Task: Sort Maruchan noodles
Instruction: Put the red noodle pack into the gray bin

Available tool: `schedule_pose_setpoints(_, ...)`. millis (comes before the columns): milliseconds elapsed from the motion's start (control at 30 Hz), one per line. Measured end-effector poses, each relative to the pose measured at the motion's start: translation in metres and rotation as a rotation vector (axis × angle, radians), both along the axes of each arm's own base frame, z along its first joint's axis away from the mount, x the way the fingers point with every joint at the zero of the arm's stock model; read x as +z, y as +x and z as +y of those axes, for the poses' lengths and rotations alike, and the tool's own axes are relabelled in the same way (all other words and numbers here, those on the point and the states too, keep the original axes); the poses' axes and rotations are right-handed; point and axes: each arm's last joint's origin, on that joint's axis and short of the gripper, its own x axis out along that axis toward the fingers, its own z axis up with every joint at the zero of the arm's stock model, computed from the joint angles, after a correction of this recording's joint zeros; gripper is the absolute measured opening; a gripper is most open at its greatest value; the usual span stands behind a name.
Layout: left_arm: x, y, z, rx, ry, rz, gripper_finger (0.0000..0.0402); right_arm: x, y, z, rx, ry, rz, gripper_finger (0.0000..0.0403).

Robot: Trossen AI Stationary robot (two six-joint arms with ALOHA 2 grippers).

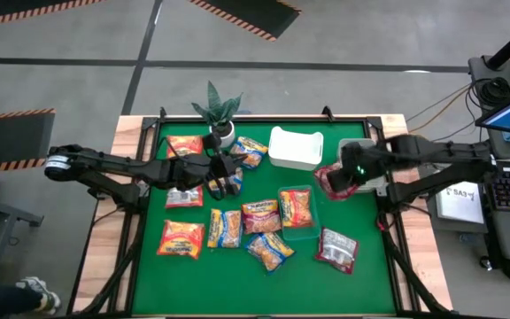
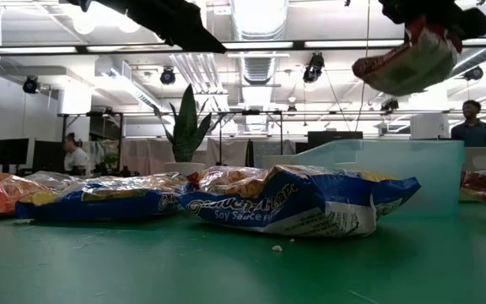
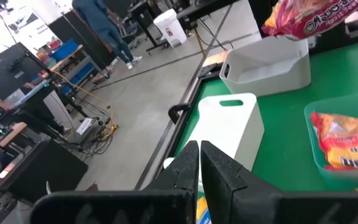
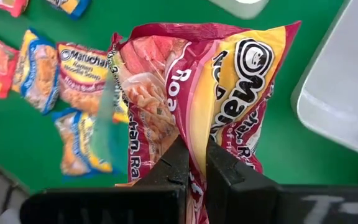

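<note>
My right gripper [image 1: 342, 175] is shut on a dark red packet [image 2: 407, 61], raised between the white tub [image 1: 295, 148] and the grey bin [image 1: 367, 151]. My left gripper [image 3: 199, 163] is shut, hovering over a yellow-and-blue packet [image 1: 232, 183] near the plant. Other packets lie flat on the green mat: orange ones [image 1: 181, 237], yellow-and-blue ones [image 1: 224, 228] and another dark red one [image 1: 337, 248]. One orange packet [image 1: 297, 206] lies in the clear tray. My right gripper pinches the dark red packet between its two fingers at a crumpled edge [image 4: 191, 146]. The fingers come from above. The packet is lifted clear of the table and hangs tilted below them [image 2: 395, 72]. My left gripper: a sliver of yellow-and-blue wrapper [image 3: 200, 208] shows behind the fingers; whether it touches, I cannot tell.
A potted plant [image 1: 218, 115] stands at the far edge beside the left gripper. The clear tray [image 1: 312, 232] sits mid-table, right of centre. Bare green mat lies along the near edge [image 1: 264, 292]. People stand in the room behind [image 2: 474, 122].
</note>
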Motion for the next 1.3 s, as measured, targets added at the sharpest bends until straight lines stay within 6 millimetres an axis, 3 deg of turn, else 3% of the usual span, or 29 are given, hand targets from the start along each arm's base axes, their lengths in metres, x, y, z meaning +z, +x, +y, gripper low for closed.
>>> schedule_pose_setpoints(200, 0.002, 0.001, 0.000, -0.002, 0.013, -0.019, 0.0000, 0.006, 0.000, -0.041, -0.067, 0.244, 0.089, 0.0012)
schedule_pose_setpoints(333, 0.002, 0.001, 0.000, -0.004, 0.020, -0.014, 0.0000, -0.003, -0.006, -0.076, -0.108, 0.389, 0.182, 0.0012)
schedule_pose_setpoints(467, 0.002, 0.001, 0.000, -0.005, 0.023, -0.012, 0.0000, -0.015, -0.009, -0.114, -0.129, 0.504, 0.112, 0.0012)
schedule_pose_setpoints(600, 0.002, 0.000, 0.001, 0.031, 0.044, -0.003, 0.0000, -0.032, -0.016, -0.151, -0.130, 0.511, 0.108, 0.0012)
schedule_pose_setpoints(800, 0.001, -0.001, 0.002, 0.066, 0.054, 0.020, 0.0000, -0.049, -0.037, -0.189, -0.208, 0.461, 0.196, 0.0012)
schedule_pose_setpoints(1000, 0.000, -0.001, 0.002, 0.066, 0.054, 0.023, 0.0000, -0.059, -0.061, -0.197, -0.239, 0.445, 0.230, 0.0012)
schedule_pose_setpoints(1300, 0.000, -0.001, 0.001, 0.039, 0.047, 0.020, 0.0000, -0.087, -0.076, -0.177, -0.215, 0.496, 0.344, 0.0012)
